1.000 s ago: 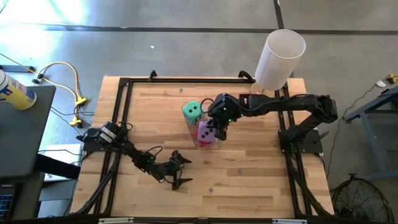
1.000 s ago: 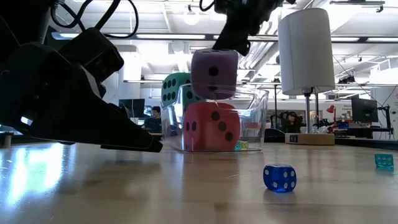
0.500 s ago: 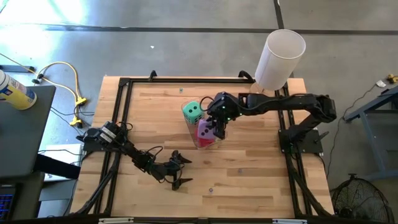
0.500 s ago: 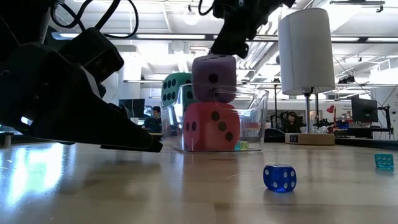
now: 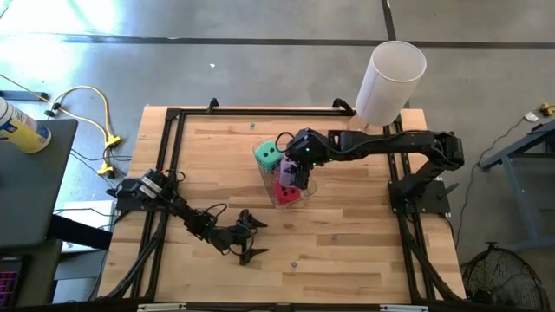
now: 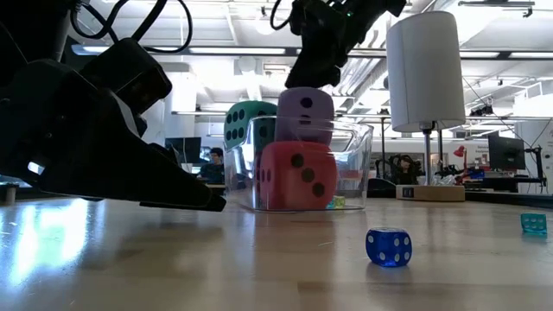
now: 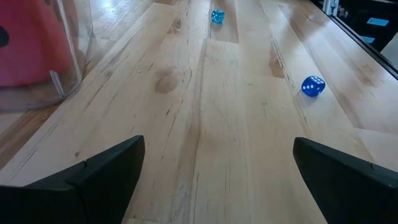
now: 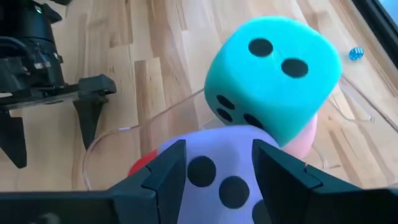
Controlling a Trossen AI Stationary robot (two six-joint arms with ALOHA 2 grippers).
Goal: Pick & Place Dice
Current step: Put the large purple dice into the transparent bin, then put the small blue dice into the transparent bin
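Note:
The clear bin [image 5: 279,198] stands mid-table. A red die [image 6: 294,177] sits on its floor. The green die [image 5: 269,154] perches high at the bin's far-left side, over a pink die [image 8: 308,134]. My right gripper [image 5: 295,172] is above the bin, part open around the purple die [image 6: 304,112], which rests on the red one. My left gripper [image 5: 249,236] waits open near the table's near edge, left of the bin. My right gripper is opening its two fingers around the purple die's upper part [image 8: 214,165], coming from above and slanting down. The die sits upright, its lower half inside the bin's rim [image 6: 346,130], its underside on the red die.
A tall white cylinder [image 5: 392,82] stands at the far right corner. A small blue die [image 6: 389,246] and a small cyan die [image 7: 217,16] lie on the wood near the bin. Bare boards stretch right of and nearer than the bin.
My right gripper has come down and shifted slightly toward the table's far edge, carrying the purple die. The die hung clear above the bin a second ago; it now sits lower, inside the rim, on the red die.

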